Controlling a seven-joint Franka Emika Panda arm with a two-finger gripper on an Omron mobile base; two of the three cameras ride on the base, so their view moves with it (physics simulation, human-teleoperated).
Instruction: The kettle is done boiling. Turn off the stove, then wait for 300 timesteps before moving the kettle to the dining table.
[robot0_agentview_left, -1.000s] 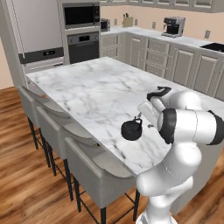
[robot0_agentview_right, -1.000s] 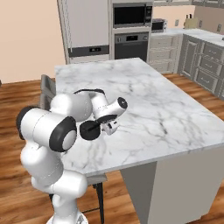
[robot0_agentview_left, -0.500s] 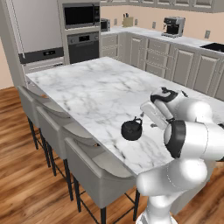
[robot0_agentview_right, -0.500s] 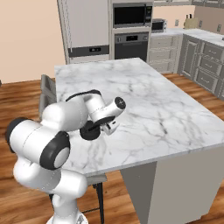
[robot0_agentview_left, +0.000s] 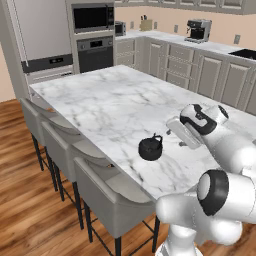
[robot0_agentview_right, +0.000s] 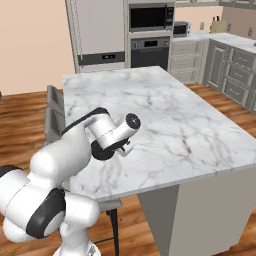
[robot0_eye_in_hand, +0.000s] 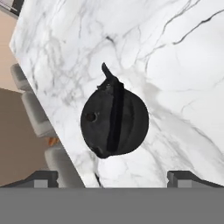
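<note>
The dark, near-black kettle (robot0_agentview_left: 150, 149) stands upright on the dining table (robot0_agentview_left: 100, 100), near its front edge. Nothing touches it. My gripper (robot0_agentview_left: 176, 139) hovers a short way to its right and above it, open, with nothing between the fingers. From the hand view I look down on the kettle (robot0_eye_in_hand: 114, 122), its handle across the lid and its spout pointing up-frame, with the wide-apart gripper (robot0_eye_in_hand: 113, 178) below it. In the right base view my arm covers only the upper part of the kettle (robot0_agentview_right: 101, 153). A flat black panel (robot0_agentview_left: 246, 52) in the back right counter, cut by the frame edge, seems to be the stove.
Grey chairs (robot0_agentview_left: 100, 185) line the table's near left side, over a wood floor. Behind the table stand a wall oven (robot0_agentview_left: 95, 52) with a microwave above it, a fridge and grey cabinets. A coffee machine (robot0_agentview_left: 198, 30) sits on the back counter.
My hand has drawn back from the kettle, to the right and slightly up. The kettle has stayed where it stood on the table. The jaws stay open.
</note>
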